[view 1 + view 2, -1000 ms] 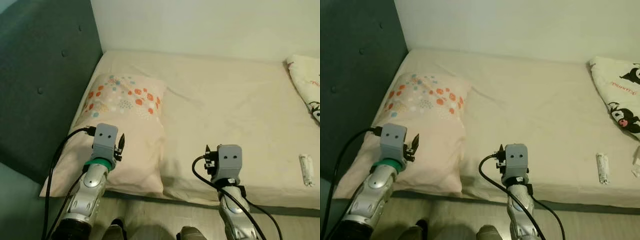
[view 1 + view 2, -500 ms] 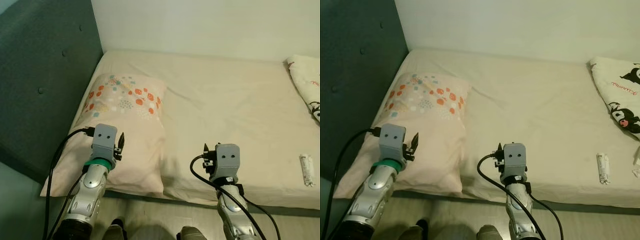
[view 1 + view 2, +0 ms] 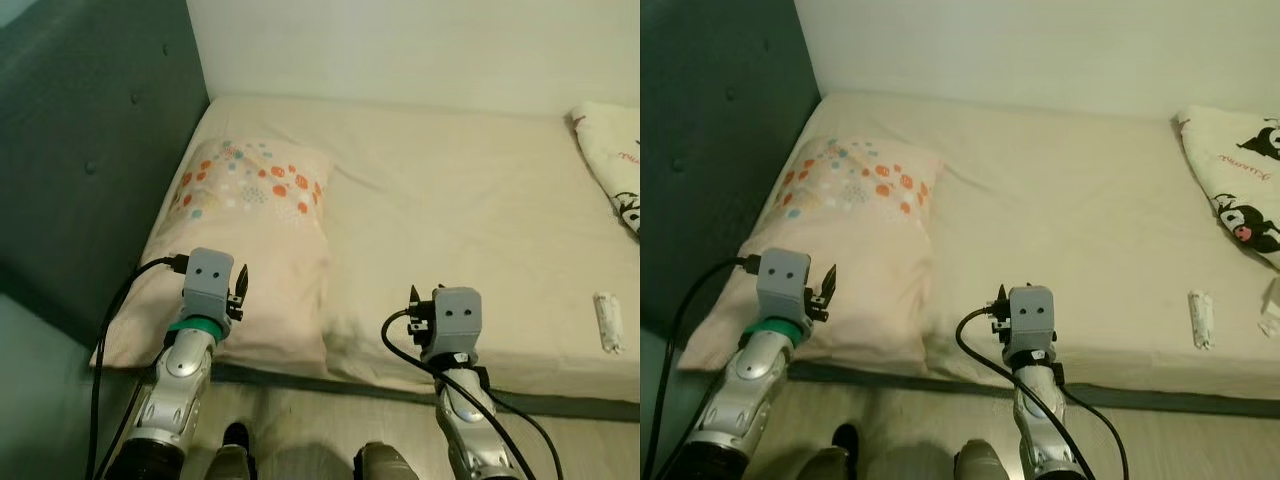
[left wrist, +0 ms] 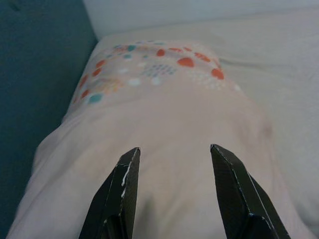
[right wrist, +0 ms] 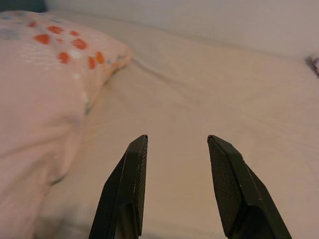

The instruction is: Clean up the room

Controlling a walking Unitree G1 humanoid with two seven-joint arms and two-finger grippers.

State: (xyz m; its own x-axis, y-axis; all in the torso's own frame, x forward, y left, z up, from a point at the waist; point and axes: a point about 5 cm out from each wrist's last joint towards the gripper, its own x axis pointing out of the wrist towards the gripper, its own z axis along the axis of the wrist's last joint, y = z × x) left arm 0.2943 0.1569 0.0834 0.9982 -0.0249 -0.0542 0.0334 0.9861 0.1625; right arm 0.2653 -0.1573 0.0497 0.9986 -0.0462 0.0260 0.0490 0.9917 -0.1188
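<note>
Cream-sheeted bed (image 3: pixel 470 210) beside a teal padded headboard (image 3: pixel 90 150) carries a pale pink pillow with orange and teal dots (image 3: pixel 250 230), over whose near end the left gripper (image 4: pixel 172 149) spreads empty, the right gripper (image 5: pixel 177 142) likewise wide beside that pillow, and a small white tube (image 3: pixel 605 322) well apart.

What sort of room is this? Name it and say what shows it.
Most likely a bedroom: a bed with a cream sheet, a dotted pillow next to a dark padded headboard, and a cartoon-print blanket at the far right.
</note>
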